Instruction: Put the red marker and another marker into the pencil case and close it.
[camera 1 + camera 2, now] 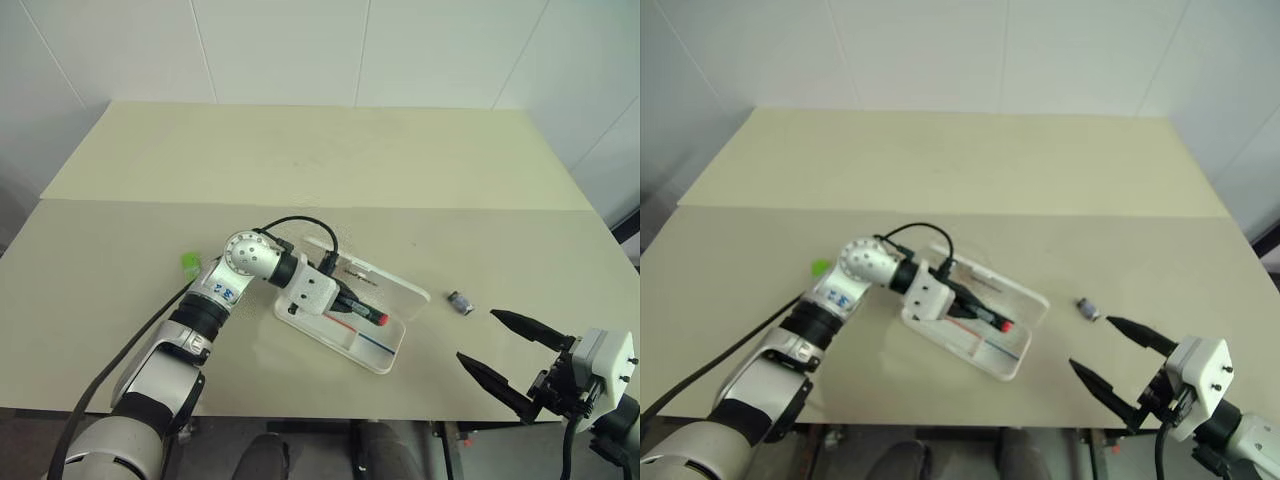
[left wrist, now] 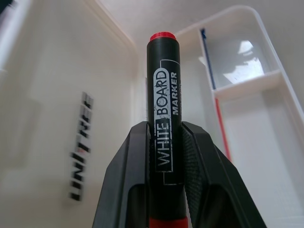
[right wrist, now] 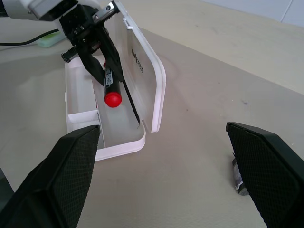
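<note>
Left hand (image 1: pixel 352 300) grips red marker (image 1: pixel 366 311) over open pencil case (image 1: pixel 392 352); right hand (image 1: pixel 505 352) spread wide; beige table (image 1: pixel 300 160), white walls (image 1: pixel 300 45).

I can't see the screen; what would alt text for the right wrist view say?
The left gripper holds the red marker over the open white pencil case on a beige table. The right gripper's wide-open black fingers frame the foreground, and a small grey piece lies beside one.

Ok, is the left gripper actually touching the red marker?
Touching. Left wrist view: the left gripper fingers press both sides of the red marker barrel.
</note>
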You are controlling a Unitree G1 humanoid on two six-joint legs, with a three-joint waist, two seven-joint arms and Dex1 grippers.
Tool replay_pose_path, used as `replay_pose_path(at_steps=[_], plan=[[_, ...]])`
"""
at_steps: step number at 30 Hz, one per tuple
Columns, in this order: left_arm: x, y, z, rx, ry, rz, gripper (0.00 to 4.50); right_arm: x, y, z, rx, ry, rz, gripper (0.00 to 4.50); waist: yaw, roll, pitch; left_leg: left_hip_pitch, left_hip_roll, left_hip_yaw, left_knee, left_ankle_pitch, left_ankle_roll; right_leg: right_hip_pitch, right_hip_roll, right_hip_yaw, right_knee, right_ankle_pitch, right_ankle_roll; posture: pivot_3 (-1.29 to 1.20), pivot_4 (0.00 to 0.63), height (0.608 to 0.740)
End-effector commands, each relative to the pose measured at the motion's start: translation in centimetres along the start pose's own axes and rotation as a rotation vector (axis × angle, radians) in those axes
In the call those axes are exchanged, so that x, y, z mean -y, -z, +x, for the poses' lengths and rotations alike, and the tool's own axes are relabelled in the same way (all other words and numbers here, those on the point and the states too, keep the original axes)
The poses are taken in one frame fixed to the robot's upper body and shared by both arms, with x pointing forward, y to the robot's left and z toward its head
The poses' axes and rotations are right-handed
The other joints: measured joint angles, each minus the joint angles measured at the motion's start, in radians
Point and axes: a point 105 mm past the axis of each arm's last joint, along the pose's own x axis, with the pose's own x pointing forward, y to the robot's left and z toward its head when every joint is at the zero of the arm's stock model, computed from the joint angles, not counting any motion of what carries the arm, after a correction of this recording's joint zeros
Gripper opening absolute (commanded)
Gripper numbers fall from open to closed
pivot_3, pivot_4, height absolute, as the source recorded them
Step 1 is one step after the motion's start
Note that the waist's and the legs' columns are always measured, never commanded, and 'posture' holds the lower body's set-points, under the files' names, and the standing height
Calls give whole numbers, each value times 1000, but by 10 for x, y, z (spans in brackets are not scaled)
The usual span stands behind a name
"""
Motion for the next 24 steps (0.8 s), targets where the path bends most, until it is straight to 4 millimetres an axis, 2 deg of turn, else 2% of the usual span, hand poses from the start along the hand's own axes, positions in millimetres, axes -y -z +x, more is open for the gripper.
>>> replay_pose_path(at_steps=[1,3,14,15,24], plan=[[-8,-5,-2,0,-21,51,561,-3,-7,0,27,-2,-29,4500,0,0,0,0,0,0,0,0,0,0,0,0,0,0,0,0,150,740],[-8,-4,-1,-4,-18,60,561,-3,-6,0,26,-2,-29,4500,0,0,0,0,0,0,0,0,0,0,0,0,0,0,0,0,150,740],[-12,-3,1,-17,-35,63,4344,-3,-6,2,27,6,-31,4500,-1,0,0,0,0,0,0,0,0,0,0,0,0,0,0,0,150,740],[-12,-5,1,-10,-36,68,4479,-3,-6,2,26,7,-32,4500,-1,0,0,1,0,0,0,0,0,0,0,0,0,0,0,0,150,740],[-5,-33,-5,114,10,23,4479,-1,-6,3,25,4,-37,4500,-1,0,0,1,0,0,0,0,0,0,0,0,1,0,0,0,150,740]])
